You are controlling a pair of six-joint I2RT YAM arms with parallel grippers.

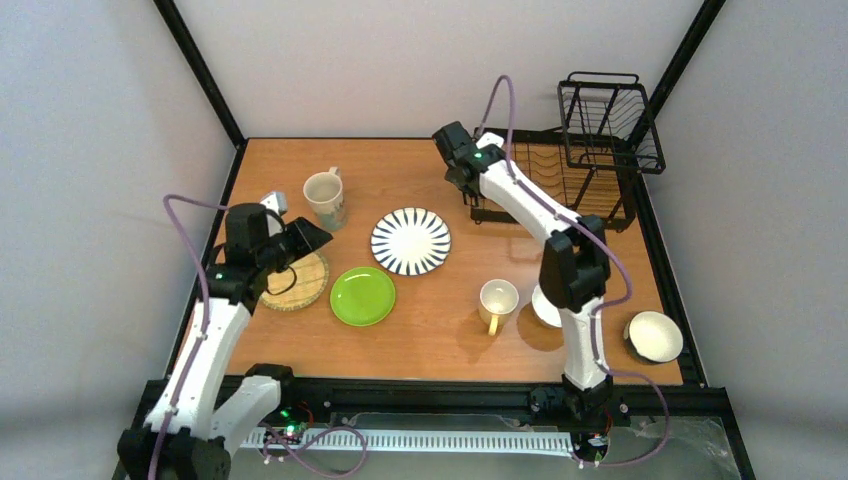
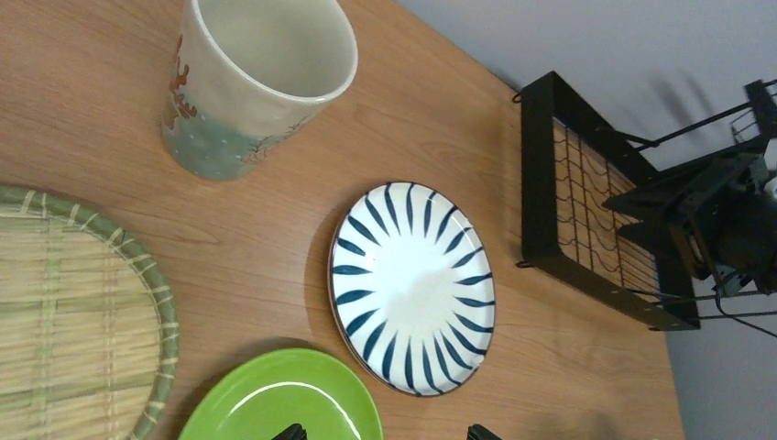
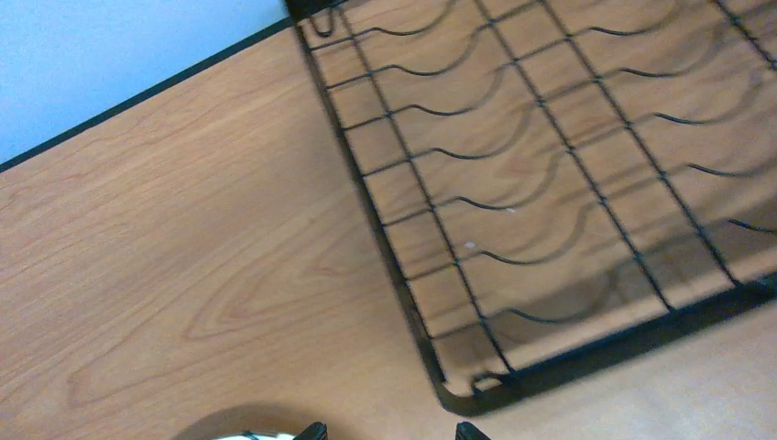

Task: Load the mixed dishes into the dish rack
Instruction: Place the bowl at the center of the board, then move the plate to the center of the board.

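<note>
Top external view: my right gripper (image 3: 389, 431) hangs open, empty, beside the black wire dish rack (image 1: 548, 178), upper right. My left gripper (image 2: 385, 433) hovers wide open, empty, beside the green plate, probably to lift it.

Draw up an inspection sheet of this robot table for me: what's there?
Surface: wooden table, no spills seen.
Job's things: dish rack far right, no dishes seen in it; striped plate, green plate, bamboo plate, patterned mug, yellow-handled mug, white dish and one bowl on the table.
Clutter: nothing seen.
Grippers: left gripper open near the green plate; right gripper open over the table beside the rack.
Cables: purple cables loop along both arms.
Surroundings: pale walls, black frame posts.
</note>
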